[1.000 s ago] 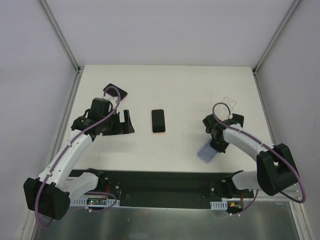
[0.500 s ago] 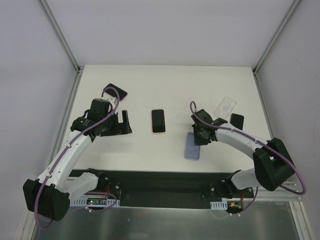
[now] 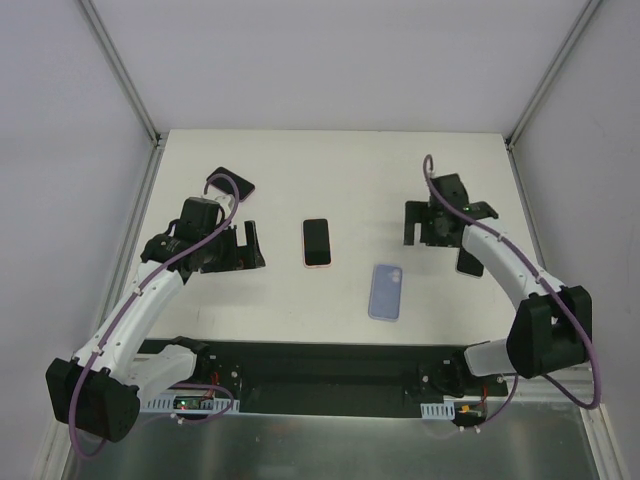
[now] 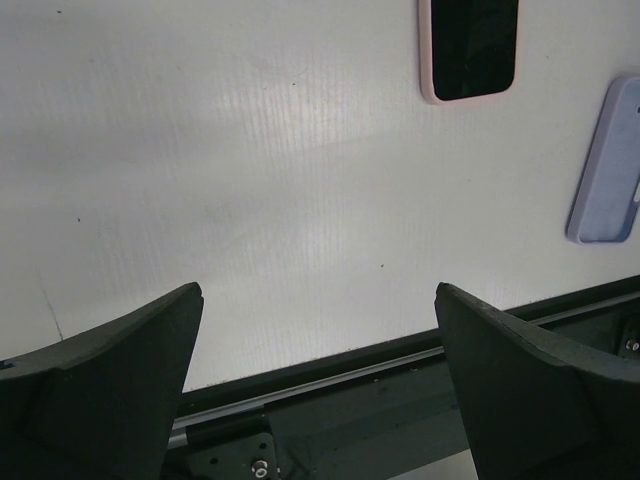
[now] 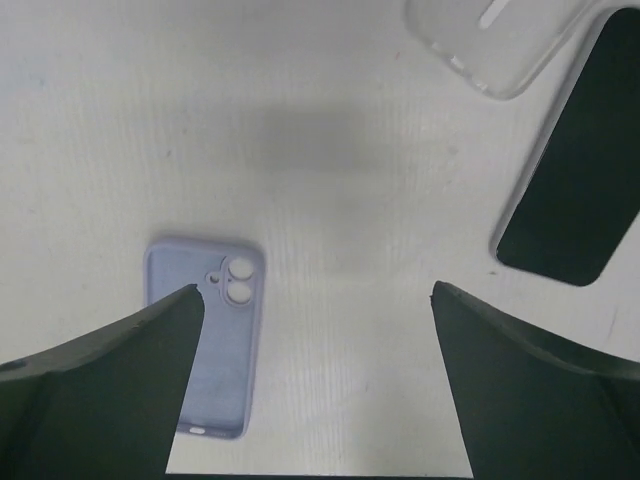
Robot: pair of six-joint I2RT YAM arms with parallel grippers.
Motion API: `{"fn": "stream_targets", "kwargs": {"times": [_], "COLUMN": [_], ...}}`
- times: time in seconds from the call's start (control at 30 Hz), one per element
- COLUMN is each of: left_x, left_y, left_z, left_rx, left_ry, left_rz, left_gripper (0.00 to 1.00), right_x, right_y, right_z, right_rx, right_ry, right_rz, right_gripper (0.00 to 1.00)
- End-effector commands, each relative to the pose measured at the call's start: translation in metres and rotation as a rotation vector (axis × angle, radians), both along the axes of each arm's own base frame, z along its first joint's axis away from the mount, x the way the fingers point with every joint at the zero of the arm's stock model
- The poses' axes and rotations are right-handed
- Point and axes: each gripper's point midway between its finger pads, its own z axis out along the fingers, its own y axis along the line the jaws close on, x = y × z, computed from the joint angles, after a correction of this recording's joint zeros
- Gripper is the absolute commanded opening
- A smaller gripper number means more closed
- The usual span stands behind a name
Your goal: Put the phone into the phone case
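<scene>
A lavender phone case (image 3: pixel 386 292) lies flat with its hollow side up near the table's front centre; it also shows in the right wrist view (image 5: pixel 205 330) and the left wrist view (image 4: pixel 607 165). A phone with a pink rim (image 3: pixel 316 242) lies screen up at mid-table, and the left wrist view (image 4: pixel 470 50) shows it too. My right gripper (image 3: pixel 445 232) hovers open and empty behind and to the right of the case, its jaws (image 5: pixel 315 340) wide apart. My left gripper (image 3: pixel 245 250) is open and empty, left of the pink-rimmed phone.
A clear case (image 5: pixel 495 40) and a black phone (image 5: pixel 575 195) lie at the right, mostly under my right arm in the top view. Another dark phone (image 3: pixel 230 185) lies at the back left. The black front rail (image 4: pixel 330 385) runs along the near edge.
My right gripper carried the lavender case leftward, set it down near front centre, opened, and drew back to the right rear. The left arm stayed put.
</scene>
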Motion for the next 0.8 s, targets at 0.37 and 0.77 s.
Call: {"fn": "stream_targets", "kwargs": {"times": [0.37,0.77], "left_x": [-0.001,0.001], "left_y": [-0.011,-0.01], "left_z": [0.011,0.012], "left_rx": [-0.046,-0.039], "left_ry": [-0.006,-0.015], "left_rz": [-0.044,-0.039], "left_gripper": [0.99,0.99], "right_x": [0.034,0.046], "right_y": [-0.126,-0.139], "right_z": [0.008,-0.033], "right_rx": [-0.068,0.006], "right_ry": [0.161,0.214], "right_rz": [-0.072,-0.095], "right_gripper": [0.99,0.99]}}
